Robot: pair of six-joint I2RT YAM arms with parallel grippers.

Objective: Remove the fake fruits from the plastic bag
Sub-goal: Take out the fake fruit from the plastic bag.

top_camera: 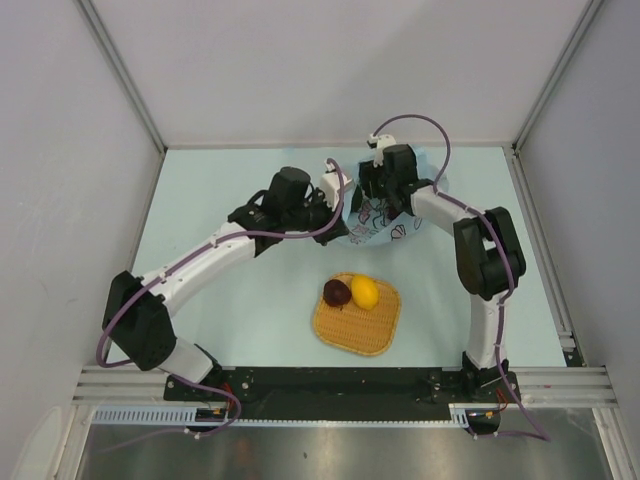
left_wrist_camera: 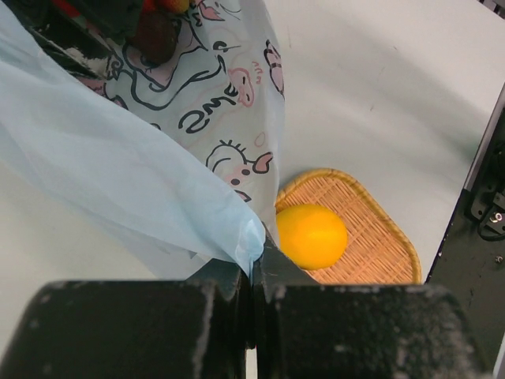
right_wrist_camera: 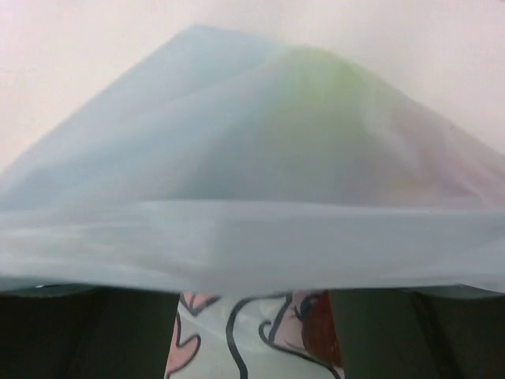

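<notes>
- My left hand (left_wrist_camera: 254,272) was clenched on a pinch of the plastic bag (left_wrist_camera: 118,174). In the left wrist view its two sides met flat with the pale blue film caught between them. The film ran up and away from the pinch in a stretched sheet.
- My right hand (right_wrist_camera: 252,294) was released — its dark fingers (right_wrist_camera: 118,339) stood wide apart at the bottom of the right wrist view, with nothing clamped between them. A fold of the bag lay across their tips, and printed film showed in the gap below it.
- Through that film I saw a green blur high up and a dark red patch down in the gap. I could not tell which fruits those were.
- From the top camera both hands met at the bag, at the far middle of the bench (top_camera: 200,200). The left one was at the bag's left edge and the right one was over its middle.
- The bag carried a cartoon print in black, pink and white. In the left wrist view a dark fruit (left_wrist_camera: 156,35) sat inside it near the top of the frame, with bits of red beside it.
- Nearer the arm bases, apart from the bag, lay the woven orange tray (top_camera: 365,337). On it were a yellow lemon (top_camera: 365,291) and a dark purple plum (top_camera: 337,293), touching — plum on the left, lemon on the right.
</notes>
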